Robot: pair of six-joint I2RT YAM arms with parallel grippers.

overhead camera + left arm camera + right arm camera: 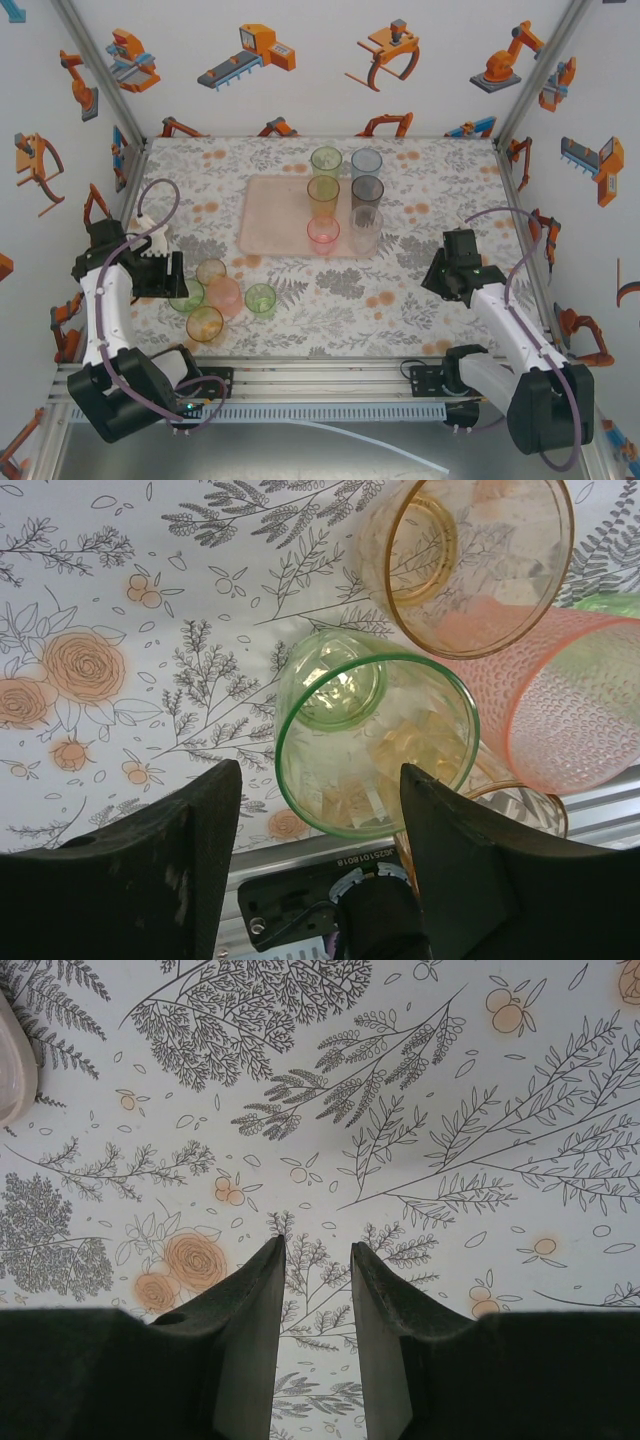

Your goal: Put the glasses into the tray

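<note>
**benchrat:** Top external cam: the pink tray (280, 215) sits at about 12 o'clock on the flowery table (430, 185). Six glasses (323, 193) stand in two rows along its right side. Five more are bunched on the table at about 8 o'clock, off the tray.

**mo_k:** and the left gripper (172, 277)?

**benchrat:** It's at 9 o'clock of that bunch. On the left wrist cam its fingers are spread either side of an upright green glass (375, 745). There's a sliver of table between the left finger and the rim. The right finger overlaps the rim, can't tell if it touches. An amber glass (465, 550) is at 1 o'clock of the green one and a pink glass (560, 710) at 3, crowded right up against it.

**mo_k:** right side?

**benchrat:** The right gripper (445, 272) hangs over bare table at 4 o'clock, well apart from the glasses. Its fingers are a little apart with nothing between them. A tray corner pokes in at 10 o'clock on its own cam.
</note>
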